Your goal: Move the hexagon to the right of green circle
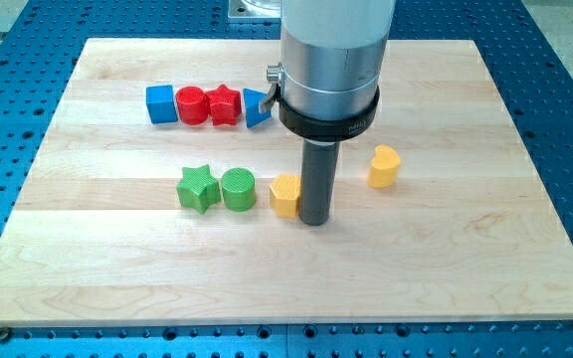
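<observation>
The yellow hexagon (285, 195) lies on the wooden board (286, 268), just right of the green circle (238, 189), with a small gap between them. My tip (314, 221) rests on the board touching the hexagon's right side. A green star (198, 188) sits against the circle's left.
A yellow heart (384, 166) lies right of the rod. Along the view's top stand a blue cube (160, 103), a red circle (192, 104), a red star (225, 104) and a blue triangle (257, 107), partly behind the arm's body. Blue perforated table surrounds the board.
</observation>
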